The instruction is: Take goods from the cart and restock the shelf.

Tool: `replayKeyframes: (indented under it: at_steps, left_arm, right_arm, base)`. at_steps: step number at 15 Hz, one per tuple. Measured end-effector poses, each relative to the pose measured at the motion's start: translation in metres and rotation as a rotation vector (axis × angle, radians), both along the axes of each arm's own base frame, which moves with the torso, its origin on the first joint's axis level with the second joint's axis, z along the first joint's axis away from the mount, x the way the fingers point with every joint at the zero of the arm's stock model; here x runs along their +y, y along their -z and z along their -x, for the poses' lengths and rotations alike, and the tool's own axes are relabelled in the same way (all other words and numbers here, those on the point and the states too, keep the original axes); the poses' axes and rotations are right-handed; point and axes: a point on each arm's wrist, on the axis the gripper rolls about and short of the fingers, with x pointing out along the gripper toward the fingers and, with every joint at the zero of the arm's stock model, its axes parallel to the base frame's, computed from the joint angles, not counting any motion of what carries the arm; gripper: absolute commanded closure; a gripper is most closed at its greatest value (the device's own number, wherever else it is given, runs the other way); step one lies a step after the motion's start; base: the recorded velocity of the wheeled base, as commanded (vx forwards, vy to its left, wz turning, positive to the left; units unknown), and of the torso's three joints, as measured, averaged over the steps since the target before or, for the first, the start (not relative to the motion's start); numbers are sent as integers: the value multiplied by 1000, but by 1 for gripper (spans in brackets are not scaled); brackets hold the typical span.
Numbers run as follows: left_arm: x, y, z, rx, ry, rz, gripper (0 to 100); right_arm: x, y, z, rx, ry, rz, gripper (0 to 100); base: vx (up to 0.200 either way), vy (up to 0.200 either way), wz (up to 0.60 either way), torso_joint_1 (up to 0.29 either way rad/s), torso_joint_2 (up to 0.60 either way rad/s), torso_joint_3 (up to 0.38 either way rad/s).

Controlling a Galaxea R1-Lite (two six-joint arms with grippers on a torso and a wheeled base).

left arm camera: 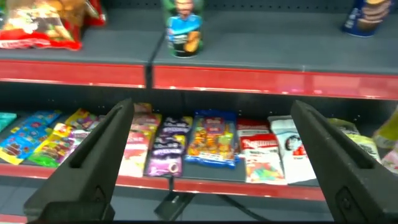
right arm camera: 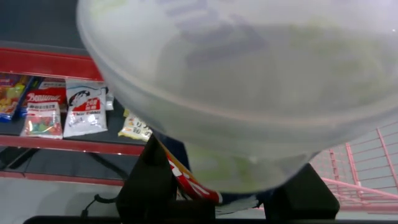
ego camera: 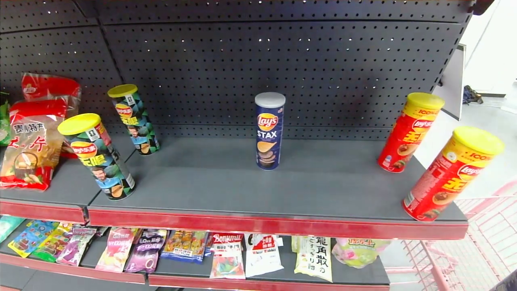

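The left gripper (left arm camera: 211, 106) has two fingers (left arm camera: 93, 162), matte charcoal and flat, tapering like long wedges (paler along their edges); the right gripper (right arm camera: 230, 163) has fingers (right arm camera: 149, 183) of solid black.

Head camera above shelf (ego camera: 323, 186), looking down; wrists share lower shelf (left arm camera: 205, 174).

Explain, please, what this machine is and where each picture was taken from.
It is a two-armed robot restocking a shop shelf. The wide picture comes from its head camera: five crisp cans stand on the shelf, snack bags lie below, a pink cart sits at the right. The other two come from cameras on its wrists. The left gripper is open and empty, facing the lower shelf. The right gripper holds a can, whose clear lid looms close to that camera.
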Motion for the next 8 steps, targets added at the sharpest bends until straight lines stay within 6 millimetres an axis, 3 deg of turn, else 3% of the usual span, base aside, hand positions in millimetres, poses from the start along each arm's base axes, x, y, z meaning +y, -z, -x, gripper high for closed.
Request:
replayKeyframes:
  at_steps: [1, 2, 5, 8]
  left_arm:
    - [0, 0, 0, 0, 0, 0, 0]
    - [0, 0, 0, 0, 0, 0, 0]
    - [0, 0, 0, 1, 1, 0, 0]
    - [0, 0, 0, 0, 1, 0, 0]
  right_arm:
    - [0, 0, 1, -5, -1, 0, 100]
    - [0, 1, 2, -10, -5, -2, 100]
    - [1, 6, 9, -44, -41, -11, 100]
    - [1, 19, 18, -68, -50, -11, 100]
  base:
    - [200, 200, 0, 2, 7, 2]
    - [200, 0, 0, -2, 2, -2]
    - [0, 0, 0, 0, 0, 0]
    - [200, 0, 0, 6, 2, -2]
